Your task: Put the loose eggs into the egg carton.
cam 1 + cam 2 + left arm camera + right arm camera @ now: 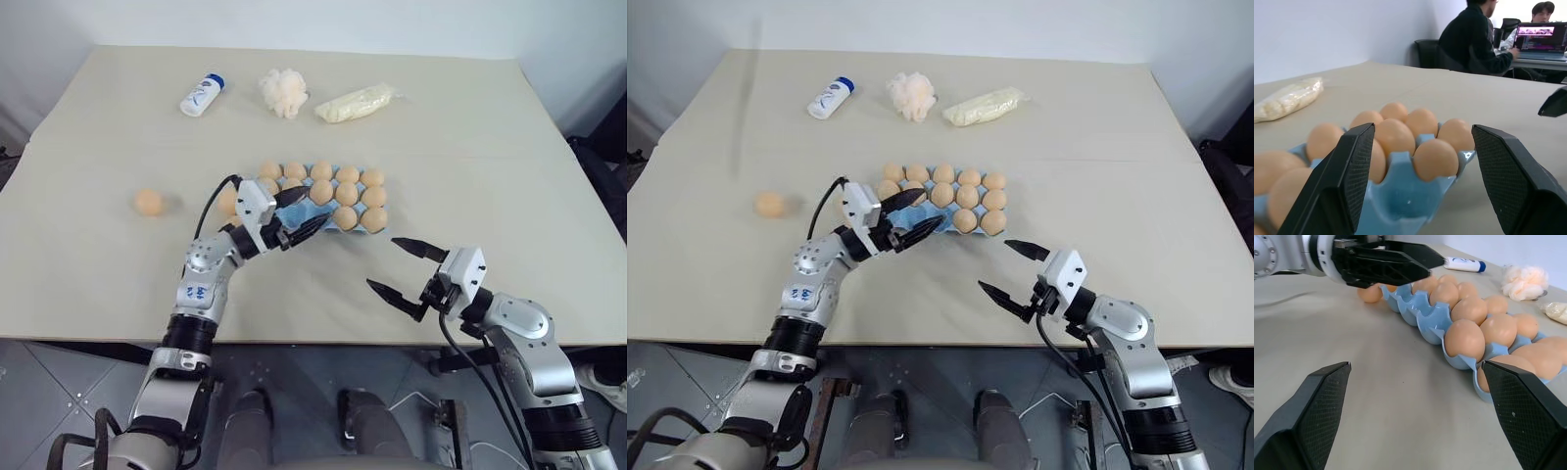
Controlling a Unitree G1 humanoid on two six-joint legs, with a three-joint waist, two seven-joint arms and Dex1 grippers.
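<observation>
From my head, a loose egg [149, 202] lies well left of the egg carton [345, 223]; my left wrist shows my left gripper [1420, 183] parted, empty; my right wrist, my right gripper [1420, 418] wide, empty; eggs crack, so I'd pinch the sides gently.

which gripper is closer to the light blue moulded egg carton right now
Left. The left gripper hangs open over the near left part of the light blue moulded egg carton. The right gripper is open above the bare tabletop, off the carton's near right corner.

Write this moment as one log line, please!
left gripper: empty, open over egg carton | right gripper: open, empty | three loose eggs on table
</observation>
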